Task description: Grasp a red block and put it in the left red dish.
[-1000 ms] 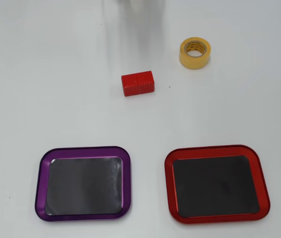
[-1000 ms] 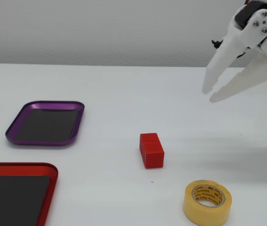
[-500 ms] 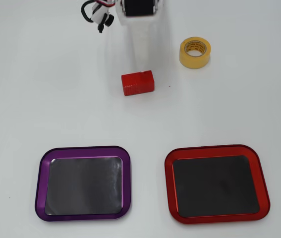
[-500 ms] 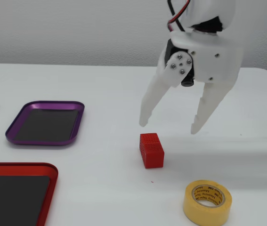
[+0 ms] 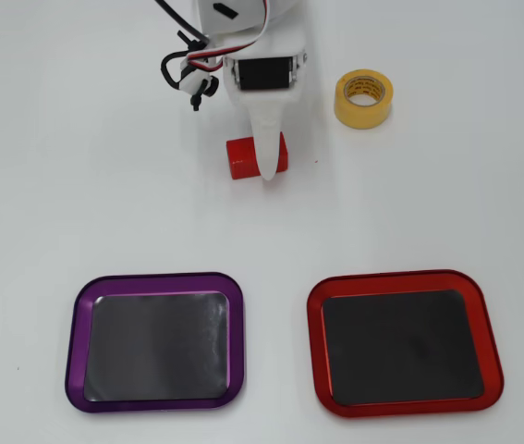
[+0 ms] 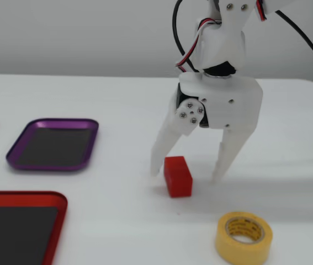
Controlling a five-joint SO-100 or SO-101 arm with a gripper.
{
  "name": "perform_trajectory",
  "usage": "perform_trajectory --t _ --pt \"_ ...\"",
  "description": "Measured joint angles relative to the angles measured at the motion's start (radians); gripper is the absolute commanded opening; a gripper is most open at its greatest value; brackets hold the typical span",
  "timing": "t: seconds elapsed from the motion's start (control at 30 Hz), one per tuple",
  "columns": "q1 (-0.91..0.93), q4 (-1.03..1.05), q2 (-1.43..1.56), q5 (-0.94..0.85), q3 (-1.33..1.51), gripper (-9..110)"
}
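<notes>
On the white bench, roughly midway between the arm's base and the two trays, lies the red block (image 6: 178,176), flat on its long face and still free. Straddling it is the end effector (image 6: 187,173), spread wide: in the fixed view one white fingertip sits just beside the block's left end, while the other stands clear of its right end, with bare bench between. So the block looks off-centre in the opening. From overhead the block (image 5: 243,157) shows partly under one tapering finger (image 5: 269,153), which hides its middle.

To my eye the grasp is the step in hand, and doing it well means nudging sideways until the block sits centred, keeping the tips low near the bench, then closing slowly so the near finger doesn't shove or twist the block before the far one arrives.

Off to one side stands the yellow tape roll (image 6: 243,238), near enough that a swing on lifting should avoid it. Further out are the left red dish (image 5: 404,343), empty, and its purple-rimmed twin (image 5: 155,341).
</notes>
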State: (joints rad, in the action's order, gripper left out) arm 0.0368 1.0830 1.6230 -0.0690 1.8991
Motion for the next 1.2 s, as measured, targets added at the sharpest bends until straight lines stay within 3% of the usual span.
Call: perform_trajectory --t 0.2,0.4,0.67,0.93,1.2 --pt "0.015 -0.051 -0.061 0.0 0.0 24" --pt "0.017 -0.064 -0.094 -0.054 -0.015 -1" --pt "-0.005 -0.034 -0.052 -0.058 -0.066 -1" --pt "-0.236 0.032 0.298 -0.064 -0.149 -1" --pt "-0.357 -0.233 0.528 -0.169 -0.057 0"
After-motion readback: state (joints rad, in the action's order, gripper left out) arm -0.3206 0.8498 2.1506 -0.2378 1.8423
